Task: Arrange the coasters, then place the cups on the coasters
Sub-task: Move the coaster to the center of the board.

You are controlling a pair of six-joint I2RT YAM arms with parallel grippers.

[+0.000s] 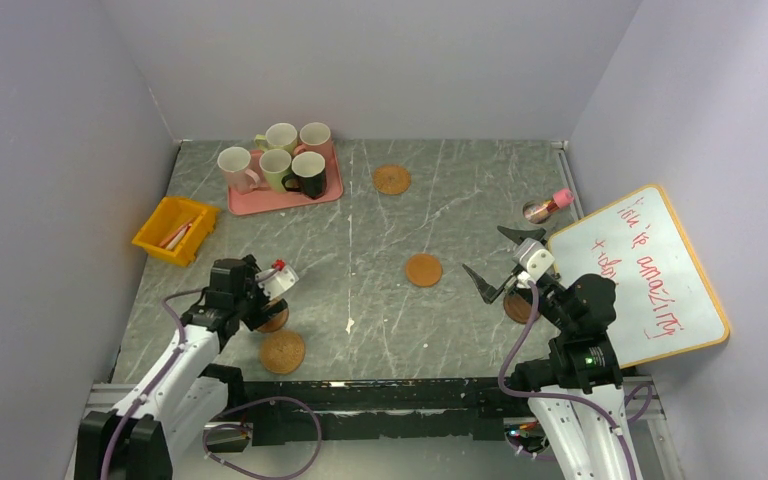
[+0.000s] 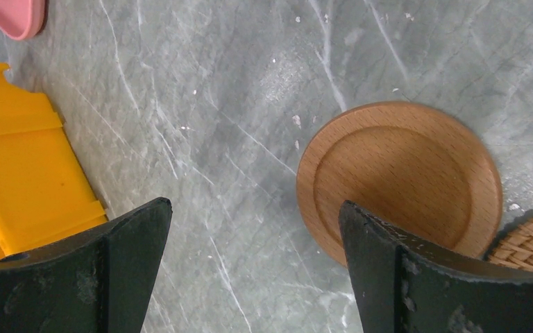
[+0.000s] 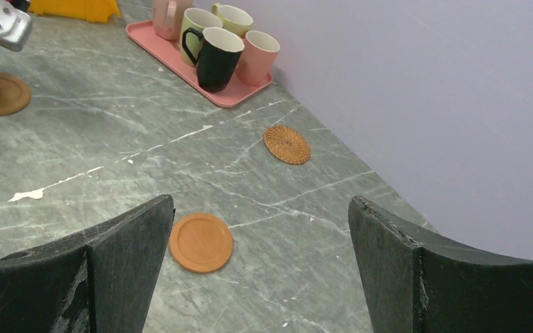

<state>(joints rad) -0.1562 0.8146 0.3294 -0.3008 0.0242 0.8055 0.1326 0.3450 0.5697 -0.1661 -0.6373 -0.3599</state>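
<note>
We've got five coasters spread over the grey marbled table [image 1: 380, 230]. From above:

- a woven coaster [image 1: 391, 179] sits at 12 o'clock
- a smooth orange coaster [image 1: 423, 269] is near the middle
- a second woven coaster [image 1: 282, 351] is down at 7 o'clock
- a plain wooden coaster [image 2: 399, 180] is just beside that one
- a dark brown coaster [image 1: 517, 308] is at 4 o'clock, half under the right arm

The cups are all bunched on the pink tray [image 1: 260, 203] at 11 o'clock: two pink mugs [image 1: 237, 167], two yellow-green mugs [image 1: 280, 137] and a black mug [image 1: 309, 173] at the near edge.

The left gripper [image 2: 253, 208] hangs over bare table with its jaws spread wide and nothing between them. Its right finger [image 2: 416, 277] overlaps the wooden coaster's near edge. The right gripper [image 3: 260, 201] is spread just as wide and empty too, with the orange coaster showing by its left finger [image 3: 111, 270].

Around the edges there's a yellow bin [image 1: 174, 230] at 9 o'clock. A small jar with a pink lid [image 1: 548, 205] lies at 2 o'clock, and a whiteboard [image 1: 640, 275] with red writing leans at 3 o'clock.

From above, the left arm hides most of the wooden coaster. The left wrist view shows its smooth grain and raised rim. The right wrist view gives us the black mug's handle. Only the top view catches the jar, the whiteboard and the dark coaster.
</note>
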